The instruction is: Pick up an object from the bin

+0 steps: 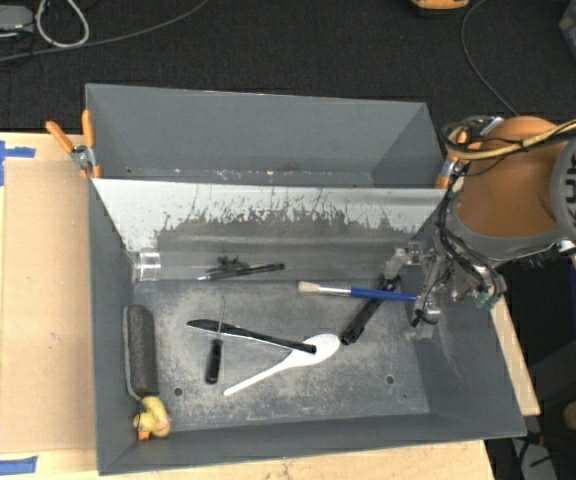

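Yellow duck [151, 418] sat in the bin's [268, 148] near corner, while the claw [425, 316] hung beside a slim blue-handled brush [368, 292] with pale bristles, its opening impossible to tell.

Arm [528, 203]: I see it coming in from the right, behind the hand.
Orange cover [503, 183]: just behind the wrist [460, 273].
Cables [465, 136]: looped over the cover and down its left side.
Gripper [425, 316]: pointing down, hanging ahead of the wrist.

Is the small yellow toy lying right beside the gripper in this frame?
No: the yellow toy sits in the bin's near-left corner, while the gripper is at the right side, by the blue-handled brush.
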`<move>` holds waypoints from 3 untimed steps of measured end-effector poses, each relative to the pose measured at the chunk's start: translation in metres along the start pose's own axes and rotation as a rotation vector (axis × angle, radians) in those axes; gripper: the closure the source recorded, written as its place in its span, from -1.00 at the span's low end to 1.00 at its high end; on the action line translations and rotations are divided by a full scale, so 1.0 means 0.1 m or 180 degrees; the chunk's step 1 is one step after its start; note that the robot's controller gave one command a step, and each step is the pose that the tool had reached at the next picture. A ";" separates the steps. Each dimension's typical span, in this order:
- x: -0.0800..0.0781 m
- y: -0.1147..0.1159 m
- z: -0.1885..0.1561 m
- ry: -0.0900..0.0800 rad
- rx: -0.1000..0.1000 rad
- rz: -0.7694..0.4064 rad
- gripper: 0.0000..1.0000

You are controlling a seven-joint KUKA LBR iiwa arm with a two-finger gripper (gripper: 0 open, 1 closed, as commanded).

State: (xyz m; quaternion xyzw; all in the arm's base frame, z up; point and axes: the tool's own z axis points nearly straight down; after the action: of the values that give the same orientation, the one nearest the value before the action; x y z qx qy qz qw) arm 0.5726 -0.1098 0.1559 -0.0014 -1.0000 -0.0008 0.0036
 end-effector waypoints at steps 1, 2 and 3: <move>-0.02 0.00 -0.03 -0.0020 0.0004 -0.0011 -1.00; -0.40 0.30 0.66 -0.0034 0.0005 -0.0395 -1.00; -0.47 0.42 0.14 -0.0033 0.0009 -0.0733 -1.00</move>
State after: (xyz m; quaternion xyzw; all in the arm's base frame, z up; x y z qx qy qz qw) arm 0.6198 -0.0682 0.1414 0.1134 -0.9935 0.0002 -0.0018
